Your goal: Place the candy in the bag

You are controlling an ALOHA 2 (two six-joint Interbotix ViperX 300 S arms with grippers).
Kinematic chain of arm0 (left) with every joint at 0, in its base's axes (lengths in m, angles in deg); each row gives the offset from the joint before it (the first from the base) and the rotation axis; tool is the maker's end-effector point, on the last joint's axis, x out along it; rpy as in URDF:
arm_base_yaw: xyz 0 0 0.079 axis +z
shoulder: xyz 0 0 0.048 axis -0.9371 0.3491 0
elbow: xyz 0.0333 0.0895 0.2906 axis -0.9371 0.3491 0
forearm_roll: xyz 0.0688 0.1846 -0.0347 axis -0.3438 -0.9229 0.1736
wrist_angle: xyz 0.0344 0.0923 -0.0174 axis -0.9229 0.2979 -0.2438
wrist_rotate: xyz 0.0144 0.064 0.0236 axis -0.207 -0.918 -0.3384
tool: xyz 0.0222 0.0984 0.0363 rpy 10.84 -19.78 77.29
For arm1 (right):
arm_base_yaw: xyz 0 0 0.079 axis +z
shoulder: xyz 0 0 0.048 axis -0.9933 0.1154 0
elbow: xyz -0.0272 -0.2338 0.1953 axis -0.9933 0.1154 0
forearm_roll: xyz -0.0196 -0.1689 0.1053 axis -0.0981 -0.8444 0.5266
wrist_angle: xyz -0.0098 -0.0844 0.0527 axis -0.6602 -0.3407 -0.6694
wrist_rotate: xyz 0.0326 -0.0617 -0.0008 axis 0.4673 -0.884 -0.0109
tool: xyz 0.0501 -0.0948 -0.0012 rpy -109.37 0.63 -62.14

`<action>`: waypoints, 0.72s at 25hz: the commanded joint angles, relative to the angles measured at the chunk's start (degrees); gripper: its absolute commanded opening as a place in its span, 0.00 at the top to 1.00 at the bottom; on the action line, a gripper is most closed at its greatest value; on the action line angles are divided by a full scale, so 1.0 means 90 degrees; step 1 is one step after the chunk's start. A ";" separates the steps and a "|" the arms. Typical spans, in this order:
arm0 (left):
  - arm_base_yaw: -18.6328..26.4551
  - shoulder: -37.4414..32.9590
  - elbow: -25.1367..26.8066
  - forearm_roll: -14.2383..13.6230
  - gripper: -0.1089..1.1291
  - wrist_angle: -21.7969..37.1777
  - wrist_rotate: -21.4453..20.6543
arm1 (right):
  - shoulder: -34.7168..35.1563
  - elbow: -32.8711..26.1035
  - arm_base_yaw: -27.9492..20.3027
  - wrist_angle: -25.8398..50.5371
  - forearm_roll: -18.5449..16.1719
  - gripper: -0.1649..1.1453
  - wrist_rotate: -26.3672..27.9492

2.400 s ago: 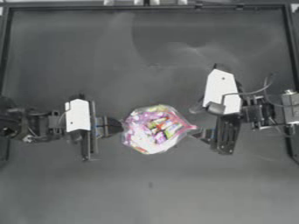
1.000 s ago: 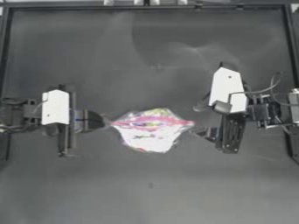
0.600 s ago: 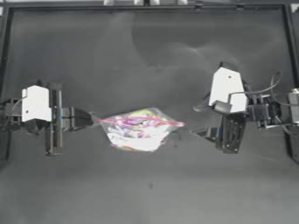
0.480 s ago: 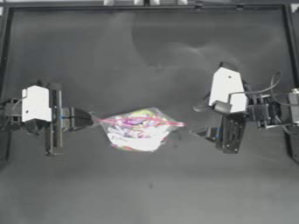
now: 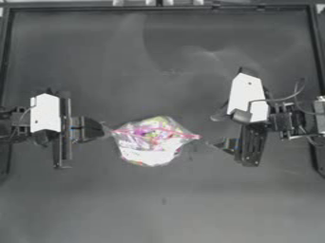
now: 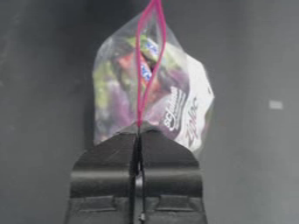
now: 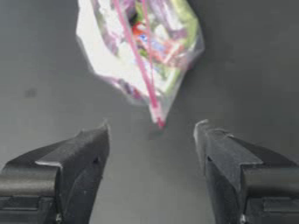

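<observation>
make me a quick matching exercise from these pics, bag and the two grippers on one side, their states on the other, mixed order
Things:
1. left gripper
2. right gripper
3. bag
4. seal strip

States:
a. fingers spread apart, holding nothing
b. pink-red, its two sides parted in the middle
c. fingers shut on one end of the bag's top
d. clear plastic, colourful sweets inside

Pairs: 1-c, 2-a, 3-d, 4-b
</observation>
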 commanded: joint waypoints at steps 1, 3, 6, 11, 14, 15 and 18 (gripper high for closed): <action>-0.0039 0.0010 -0.0176 0.0010 0.49 -0.0010 -0.0010 | -0.0146 -0.0107 0.0010 -0.0039 -0.0010 0.18 0.0010; -0.0049 0.0049 -0.0205 0.0000 0.34 0.0010 -0.0010 | -0.0146 -0.0117 0.0010 -0.0059 -0.0010 0.18 0.0010; -0.0049 0.0098 -0.0273 0.0010 0.12 0.0107 0.0000 | -0.0146 -0.0117 0.0000 -0.0059 -0.0029 0.18 0.0010; -0.0029 0.0098 -0.0420 0.0010 0.10 0.0469 0.0000 | -0.0146 -0.0127 0.0010 -0.0059 -0.0049 0.18 0.0000; 0.0000 -0.0010 -0.0459 0.0000 0.09 0.0605 -0.0010 | -0.0146 -0.0137 0.0000 -0.0059 -0.0078 0.18 0.0000; 0.0000 -0.0049 -0.0459 0.0010 0.09 0.0664 -0.0010 | -0.0146 -0.0137 0.0000 -0.0059 -0.0098 0.18 -0.0010; 0.0010 -0.0234 -0.0498 0.0000 0.09 0.0947 0.0000 | -0.0146 -0.0176 0.0010 -0.0049 -0.0166 0.18 -0.0029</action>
